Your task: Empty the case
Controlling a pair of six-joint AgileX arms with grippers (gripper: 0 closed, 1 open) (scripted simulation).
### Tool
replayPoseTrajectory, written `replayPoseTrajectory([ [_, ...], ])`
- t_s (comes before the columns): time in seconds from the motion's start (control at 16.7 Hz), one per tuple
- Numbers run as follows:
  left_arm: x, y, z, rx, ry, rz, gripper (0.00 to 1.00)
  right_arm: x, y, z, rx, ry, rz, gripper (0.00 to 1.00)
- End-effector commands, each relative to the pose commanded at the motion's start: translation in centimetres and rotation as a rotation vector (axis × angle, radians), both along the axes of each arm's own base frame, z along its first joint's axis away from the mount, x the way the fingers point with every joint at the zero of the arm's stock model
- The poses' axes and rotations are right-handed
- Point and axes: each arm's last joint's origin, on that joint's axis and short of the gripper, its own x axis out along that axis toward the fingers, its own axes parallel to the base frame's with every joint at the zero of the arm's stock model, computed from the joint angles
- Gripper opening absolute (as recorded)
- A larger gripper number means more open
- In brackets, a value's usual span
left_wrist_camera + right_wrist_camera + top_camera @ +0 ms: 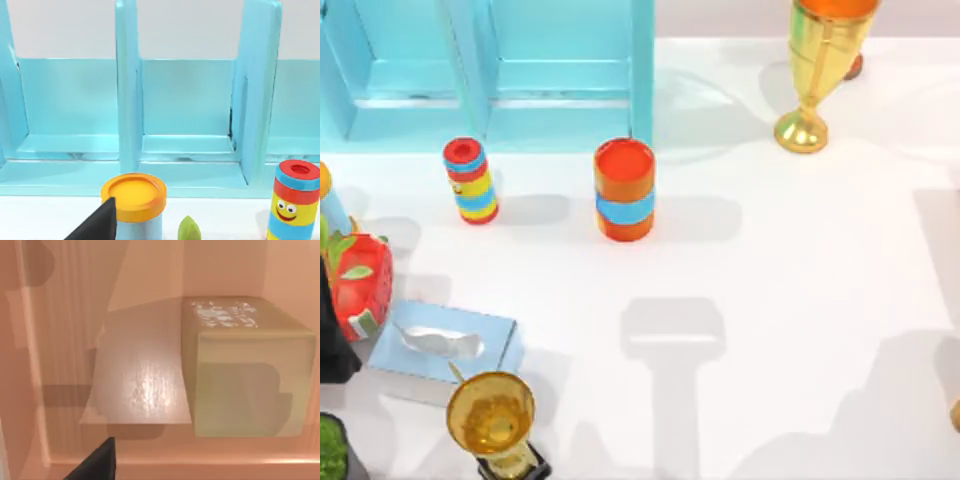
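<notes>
The light blue case (560,90) stands open-fronted at the table's back left. In the left wrist view the case (190,150) faces me, and nothing stands in its two middle compartments. In front of it on the table are a striped cylinder with a smiling face (471,181) (292,202) and an orange can with a blue band (624,190). My left gripper (332,345) (97,227) is at the table's left edge, near a yellow-lidded blue can (134,202). My right gripper (97,462) points at a wooden board and a pale block (245,370), seen through an orange tint.
A gold trophy (815,70) stands at the back right and another (492,420) at the front left. A blue tissue box (445,342) and a red strawberry-like object (360,285) lie on the left. A green object (332,450) sits at the front left corner.
</notes>
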Motion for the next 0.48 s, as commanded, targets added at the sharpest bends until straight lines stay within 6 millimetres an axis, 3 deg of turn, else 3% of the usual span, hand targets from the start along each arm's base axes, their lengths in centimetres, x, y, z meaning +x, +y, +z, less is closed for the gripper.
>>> replayPoseTrajectory([
  [0.48, 0.0, 0.0, 0.0, 0.0, 0.0, 0.0, 1.0, 0.54, -0.63, -0.19, 0.015, 0.029, 0.002, 1.0],
])
